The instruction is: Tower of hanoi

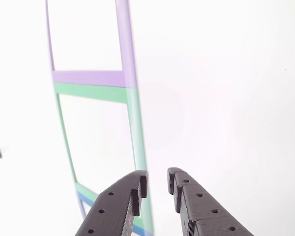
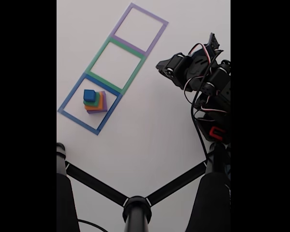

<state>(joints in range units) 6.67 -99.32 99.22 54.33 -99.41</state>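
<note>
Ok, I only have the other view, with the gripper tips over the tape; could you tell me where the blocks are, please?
Observer: In the fixed view, all four sit in one stack inside the blue outline.
Operator: Thanks, which one is on top?
Observer: The blue cube; the purple block is at the bottom.
Operator: Is the gripper near it?
Observer: No, the gripper is right of the green outline, well apart from the stack.

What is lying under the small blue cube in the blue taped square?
Under the blue cube sit green, orange and purple blocks, stacked. Their covered middles cannot be seen.
</note>
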